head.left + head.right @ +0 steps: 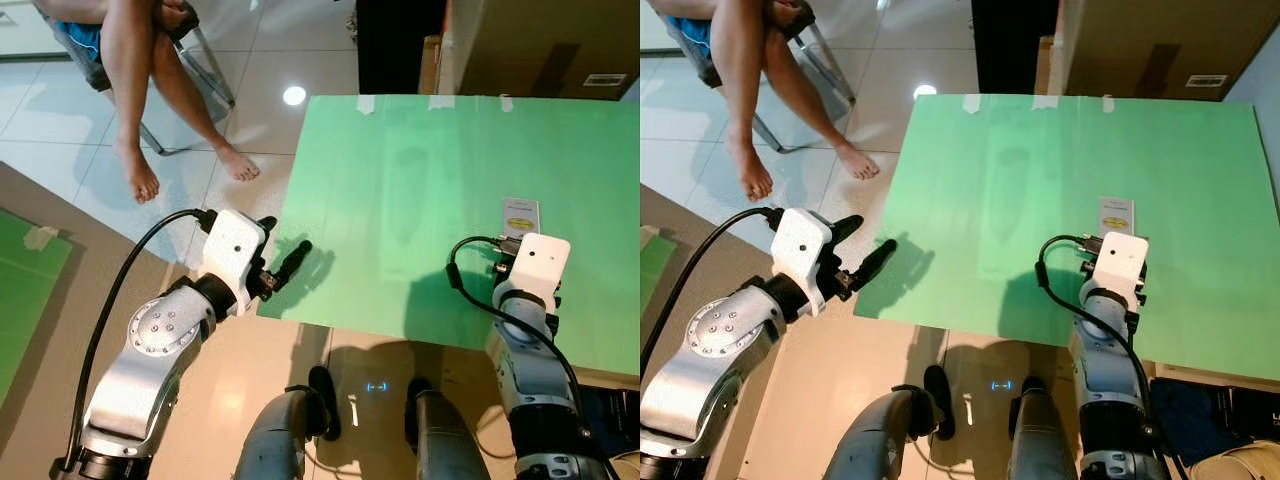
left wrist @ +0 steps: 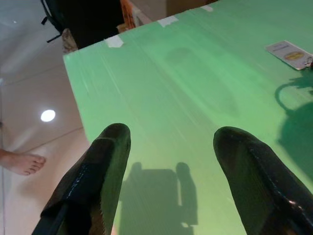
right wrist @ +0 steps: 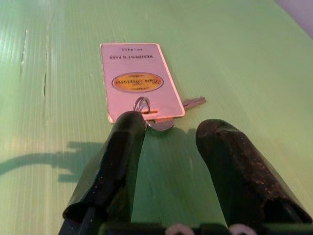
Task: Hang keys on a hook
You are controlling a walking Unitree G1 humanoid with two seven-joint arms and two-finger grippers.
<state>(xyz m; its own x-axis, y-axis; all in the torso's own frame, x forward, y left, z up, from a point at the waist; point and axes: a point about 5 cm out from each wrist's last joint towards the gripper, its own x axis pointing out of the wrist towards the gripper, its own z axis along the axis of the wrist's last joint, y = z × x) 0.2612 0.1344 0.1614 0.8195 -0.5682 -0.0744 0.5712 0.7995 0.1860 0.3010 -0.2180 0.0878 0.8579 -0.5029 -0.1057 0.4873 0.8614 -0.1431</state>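
Right gripper (image 3: 164, 134) at the keys (image 3: 161, 117) on the green table (image 1: 400, 190).
Its fingers gape, empty; left gripper (image 2: 171, 147) likewise spread.

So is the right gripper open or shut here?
Open. The right gripper has a clear gap between its fingers, just short of the key tag.

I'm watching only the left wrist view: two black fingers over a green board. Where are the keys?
Observer: Across the green board, a key on a ring lies flat beside a card tag, just ahead of the right gripper.
Operator: Has it grabbed them?
Observer: No. Its fingers are open, and the key lies beyond their tips.
Operator: Anyone nearby?
Observer: A person sits barefoot on a chair beyond the board's left corner.
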